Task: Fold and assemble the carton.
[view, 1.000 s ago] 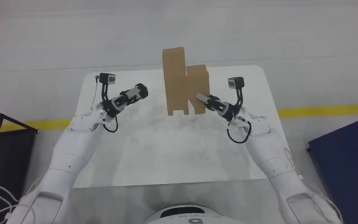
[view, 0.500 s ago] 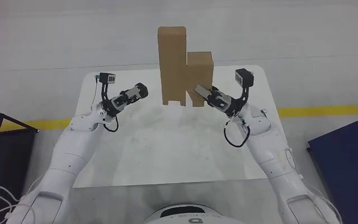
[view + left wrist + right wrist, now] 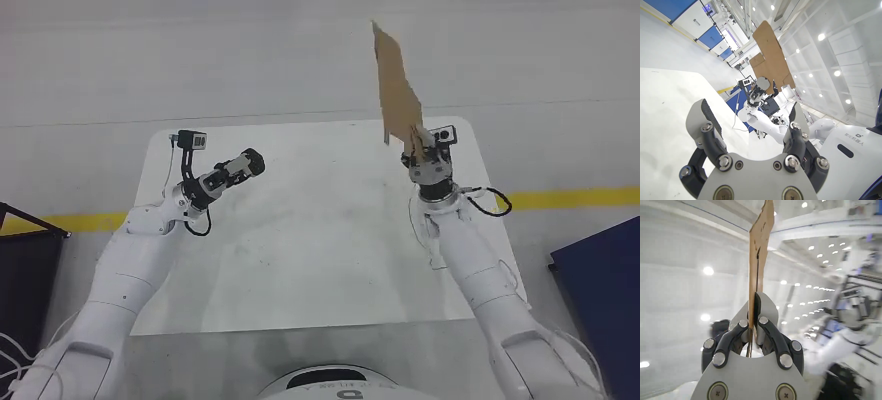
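The carton (image 3: pixel 396 85) is a flat brown cardboard blank, held upright and edge-on above the table's far right corner. My right gripper (image 3: pixel 415 148) is shut on its lower edge; in the right wrist view the carton (image 3: pixel 758 255) rises straight up from between the fingers (image 3: pixel 757 305). The left wrist view shows the carton (image 3: pixel 772 58) broadside, lifted high by the right gripper (image 3: pixel 763 85). My left gripper (image 3: pixel 252 160) hovers over the table's far left part, open and with nothing in it, its fingers (image 3: pixel 712 115) spread wide.
The white table (image 3: pixel 300 250) has bare surface between the two arms. A yellow floor line (image 3: pixel 570 198) runs past the table's right side, and a blue object (image 3: pixel 610 270) stands on the floor at the right.
The right arm has swung the carton up and to the right, turning it from face-on over the table's middle to edge-on above the far right corner. The left arm has stayed still.
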Robot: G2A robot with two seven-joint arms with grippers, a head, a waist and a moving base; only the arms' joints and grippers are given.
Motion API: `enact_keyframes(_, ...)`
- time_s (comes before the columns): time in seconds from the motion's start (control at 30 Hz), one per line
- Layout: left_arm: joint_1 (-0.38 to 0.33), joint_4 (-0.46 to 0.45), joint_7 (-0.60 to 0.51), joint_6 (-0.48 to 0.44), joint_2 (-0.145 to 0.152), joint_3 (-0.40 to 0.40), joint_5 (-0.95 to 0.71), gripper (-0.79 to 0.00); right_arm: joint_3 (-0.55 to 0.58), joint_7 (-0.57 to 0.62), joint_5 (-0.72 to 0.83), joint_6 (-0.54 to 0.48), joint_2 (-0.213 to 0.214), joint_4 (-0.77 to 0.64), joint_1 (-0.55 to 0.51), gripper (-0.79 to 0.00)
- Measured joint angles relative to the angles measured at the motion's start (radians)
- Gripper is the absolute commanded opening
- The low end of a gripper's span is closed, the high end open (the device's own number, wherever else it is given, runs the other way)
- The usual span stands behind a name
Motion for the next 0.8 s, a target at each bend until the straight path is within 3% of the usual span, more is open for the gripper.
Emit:
enact_keyframes(0.1, 0.0, 0.0, 0.0, 0.0, 0.0, 0.0, 0.0, 0.0, 0.003, 0.06, 0.21, 0.147, -0.011, 0.032, 0.02, -0.785)
enact_keyframes(0.27, 0.0, 0.0, 0.0, 0.0, 0.0, 0.0, 0.0, 0.0, 0.014, 0.054, 0.302, 0.285, -0.023, -0.005, 0.017, -0.785)
enact_keyframes(0.67, 0.0, 0.0, 0.0, 0.0, 0.0, 0.0, 0.0, 0.0, 0.026, -0.006, 0.294, 0.269, -0.025, -0.046, 0.002, -0.785)
enact_keyframes(0.73, 0.0, 0.0, 0.0, 0.0, 0.0, 0.0, 0.0, 0.0, 0.027, -0.087, 0.363, 0.354, -0.028, -0.075, -0.019, -0.785)
enact_keyframes(0.8, 0.0, 0.0, 0.0, 0.0, 0.0, 0.0, 0.0, 0.0, 0.034, -0.239, 0.498, 0.539, -0.028, -0.125, -0.047, -0.785)
